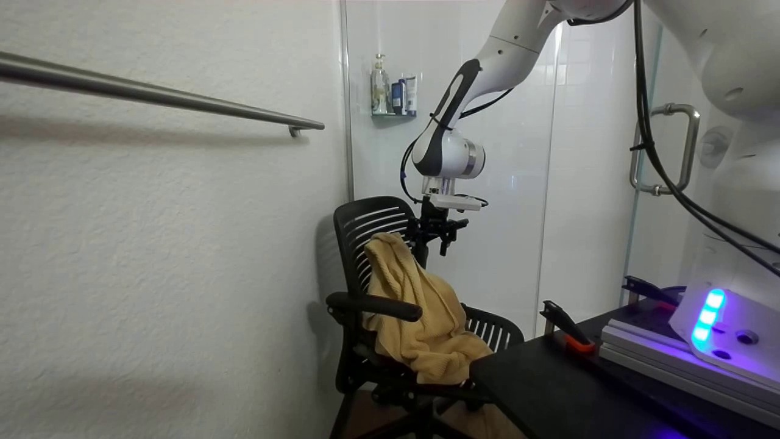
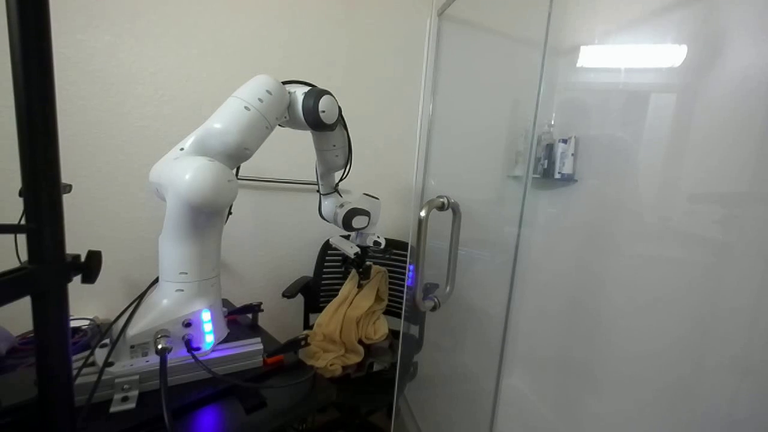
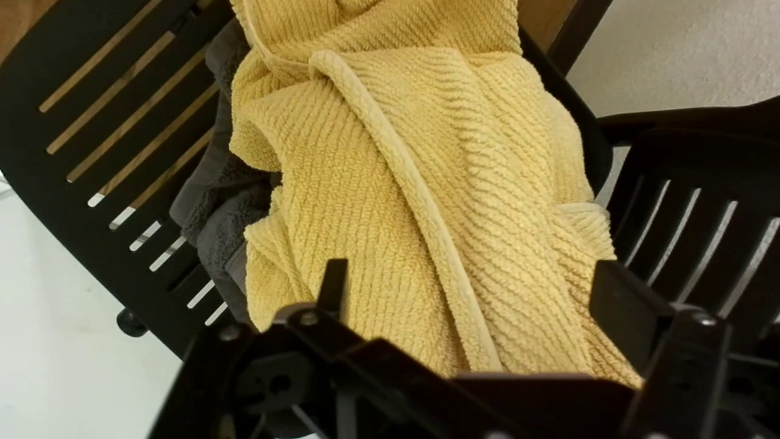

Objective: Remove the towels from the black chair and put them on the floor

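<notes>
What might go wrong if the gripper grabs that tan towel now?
The grey towel is partly covered by the tan towel, so it might get dragged along. The open gripper also looks close to the slatted backrest, so it could snag there.

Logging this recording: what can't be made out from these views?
Full extent of the grey towel: partly under the tan towel, wrist view.
Base of the black chair: partly cut off by the bottom edge, in an exterior view.
Lettering on the bottles: too small, in both exterior views.
</notes>
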Robot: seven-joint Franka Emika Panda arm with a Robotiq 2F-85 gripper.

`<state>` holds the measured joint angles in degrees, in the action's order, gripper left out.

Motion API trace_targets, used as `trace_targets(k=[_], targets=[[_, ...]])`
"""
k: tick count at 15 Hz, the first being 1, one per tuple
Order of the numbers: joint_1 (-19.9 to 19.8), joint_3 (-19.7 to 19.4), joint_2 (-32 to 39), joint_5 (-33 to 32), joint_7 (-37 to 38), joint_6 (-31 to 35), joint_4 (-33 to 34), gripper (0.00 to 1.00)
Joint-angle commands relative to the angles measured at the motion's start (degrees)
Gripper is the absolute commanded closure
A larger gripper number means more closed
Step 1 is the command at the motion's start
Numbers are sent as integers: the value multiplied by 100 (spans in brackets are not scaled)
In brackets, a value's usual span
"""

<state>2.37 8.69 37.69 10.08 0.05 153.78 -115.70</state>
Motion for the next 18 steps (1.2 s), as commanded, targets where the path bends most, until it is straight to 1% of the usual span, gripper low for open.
trace_targets(k=[1, 2, 6, 9, 10, 11, 17, 18], targets=[[-240, 125, 364, 167, -183, -72, 312, 0], [-322, 204, 514, 223, -294, 11, 404, 0], [-437, 285, 979, 214, -422, 79, 762, 0], [-511, 386, 1199, 197, -551, 207, 937, 0], [-541, 438, 1234, 186, -622, 276, 966, 25], [-546, 461, 1258, 172, -637, 302, 1001, 26], [-595, 557, 1206, 137, -752, 546, 968, 68], [-612, 566, 1202, 139, -759, 569, 956, 77]])
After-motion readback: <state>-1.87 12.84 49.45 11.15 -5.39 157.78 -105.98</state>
